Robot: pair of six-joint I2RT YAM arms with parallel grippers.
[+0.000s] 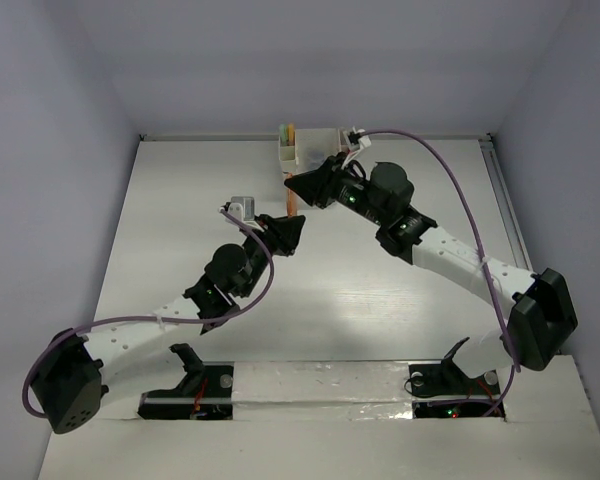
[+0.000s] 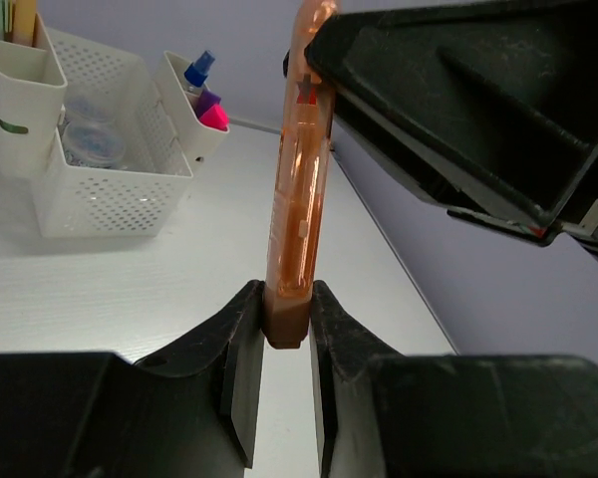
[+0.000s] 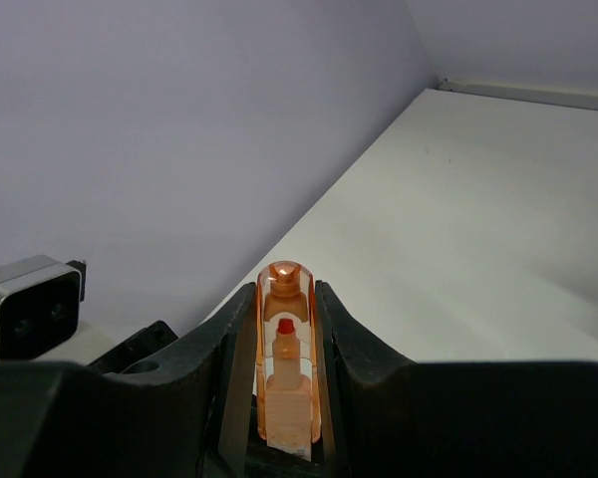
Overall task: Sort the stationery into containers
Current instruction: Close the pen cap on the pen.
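An orange marker point(image 1: 296, 203) hangs above the table between my two grippers, both of which hold it. My left gripper point(image 2: 285, 304) is shut on the marker's brown lower end point(image 2: 285, 324). From there the translucent orange barrel point(image 2: 297, 189) rises to the right gripper point(image 2: 458, 110). My right gripper point(image 3: 284, 291) is shut on the clear orange cap end point(image 3: 286, 368), whose rounded tip pokes past the fingertips. The white organizer point(image 1: 315, 152) stands at the back of the table, just behind the right gripper point(image 1: 298, 186). The left gripper point(image 1: 291, 232) sits just in front of the marker.
In the organizer point(image 2: 110, 194), a side compartment holds a blue-capped bottle point(image 2: 197, 72) and a pink marker point(image 2: 215, 116). The middle compartment holds round clear tubs point(image 2: 90, 139). A corner slot holds upright markers point(image 1: 288, 131). The enclosure walls stand close on three sides.
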